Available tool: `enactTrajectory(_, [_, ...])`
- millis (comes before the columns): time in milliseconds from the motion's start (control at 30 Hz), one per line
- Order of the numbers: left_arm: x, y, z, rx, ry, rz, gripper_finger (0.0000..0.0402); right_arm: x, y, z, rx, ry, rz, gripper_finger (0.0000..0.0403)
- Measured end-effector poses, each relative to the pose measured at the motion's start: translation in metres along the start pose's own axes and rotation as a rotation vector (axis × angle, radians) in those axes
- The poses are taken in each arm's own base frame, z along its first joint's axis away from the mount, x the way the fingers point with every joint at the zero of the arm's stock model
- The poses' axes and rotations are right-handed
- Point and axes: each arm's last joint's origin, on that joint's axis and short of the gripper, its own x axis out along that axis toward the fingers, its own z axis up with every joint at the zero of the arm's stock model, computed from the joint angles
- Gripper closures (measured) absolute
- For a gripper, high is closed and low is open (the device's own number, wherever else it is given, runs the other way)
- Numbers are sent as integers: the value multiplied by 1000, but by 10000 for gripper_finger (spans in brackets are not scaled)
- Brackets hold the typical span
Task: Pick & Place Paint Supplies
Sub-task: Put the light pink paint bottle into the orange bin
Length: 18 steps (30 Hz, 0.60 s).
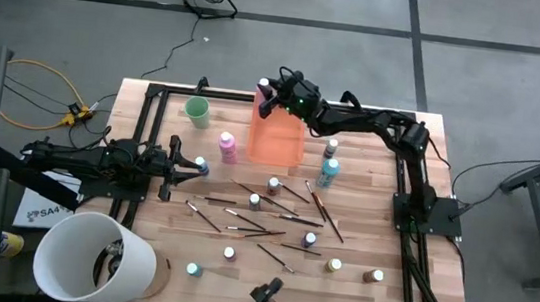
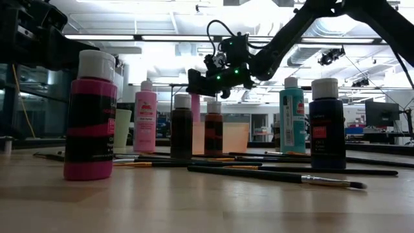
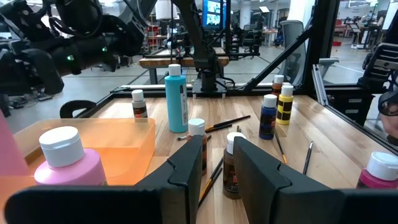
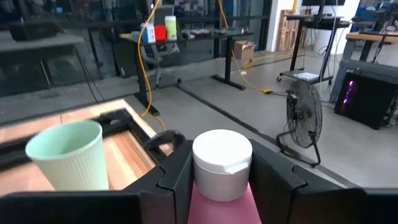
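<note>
we see the right gripper [image 1: 266,97] reaching over the far edge of the translucent orange plastic tray [image 1: 276,140], its two dark fingers [image 4: 177,171] closed on a pink plastic bottle with a white cap [image 4: 222,163]; the bottle sits upright between them, held up off the table above the tray's far corner. just beside it on the table stands the ribbed mint-green cup [image 1: 197,111], well apart from the tray.

the left gripper [image 1: 188,168] is held up at the left side of the wooden table [image 1: 355,301], pointing toward the middle. its fingers [image 3: 186,171] stand a narrow way apart with nothing between them.

the rest of the paint supplies are on the table. a second pink bottle [image 1: 227,147] stands just beside the tray's left side, and a tall teal bottle [image 1: 328,169] stands near its right side, with a small dark pale-capped bottle [image 1: 332,146] just behind it. more tiny dark bottles with pale caps [image 1: 272,184] are scattered across the middle and near part of the table, and thin dark-handled brushes [image 1: 243,218] lie flat among them, some crossing each other.

a white bucket [image 1: 93,258] sits at the table's near left corner.
</note>
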Motion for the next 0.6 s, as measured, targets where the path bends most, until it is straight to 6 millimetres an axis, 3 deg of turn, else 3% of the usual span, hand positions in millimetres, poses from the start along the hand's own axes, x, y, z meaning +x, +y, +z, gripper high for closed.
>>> enactTrajectory(367, [0,0,0,0,0,0,314,2,-21,-1,69,22,48,277])
enactTrajectory(600, [0,0,0,0,0,0,314,2,-43,-1,71,42,245,278])
